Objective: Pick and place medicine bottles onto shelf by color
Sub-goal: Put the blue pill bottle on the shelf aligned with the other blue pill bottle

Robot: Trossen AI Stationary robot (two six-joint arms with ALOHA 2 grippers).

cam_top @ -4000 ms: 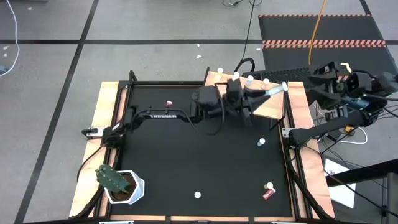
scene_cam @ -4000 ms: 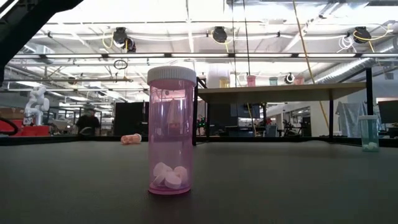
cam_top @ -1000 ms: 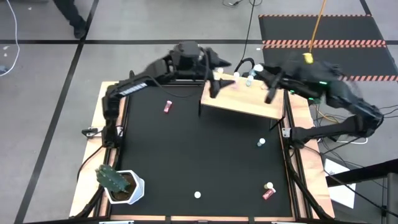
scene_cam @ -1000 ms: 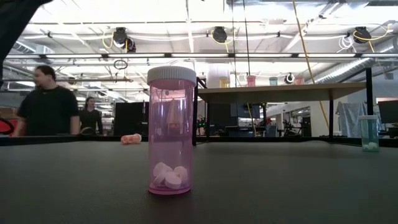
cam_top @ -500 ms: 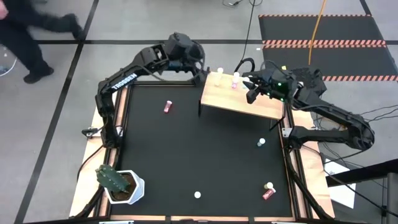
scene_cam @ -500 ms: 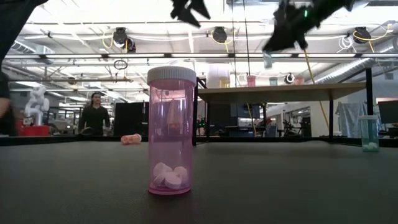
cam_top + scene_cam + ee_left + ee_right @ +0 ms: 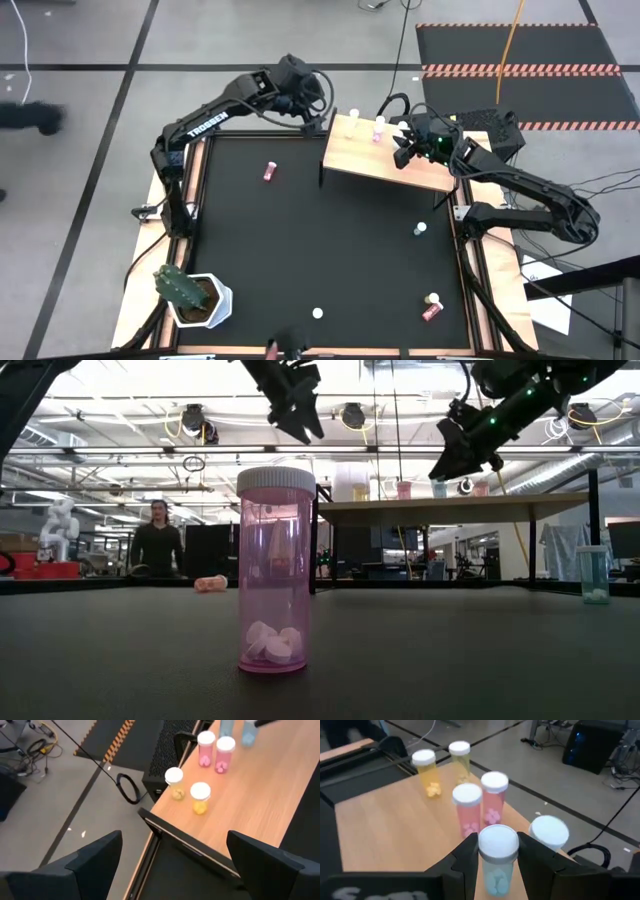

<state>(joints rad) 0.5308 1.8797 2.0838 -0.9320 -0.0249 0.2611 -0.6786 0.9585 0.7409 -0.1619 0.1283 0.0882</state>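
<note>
Standing on the wooden shelf (image 7: 385,160) at the tabletop's (image 7: 320,250) far right: two yellow bottles (image 7: 200,798), two pink bottles (image 7: 467,810), one more white-capped bottle (image 7: 548,833). Right tool (image 7: 495,851): over the shelf's far edge, fingers closed on a teal bottle (image 7: 496,857). Left tool (image 7: 172,857): wide open, empty, above the shelf's far left corner. On the tabletop: pink bottle (image 7: 275,570) near edge, upright; teal bottle (image 7: 592,574) right; red bottle (image 7: 431,310) near right, lying; one pink bottle (image 7: 268,172) lying far left. Cactus pot (image 7: 195,298) near left.
</note>
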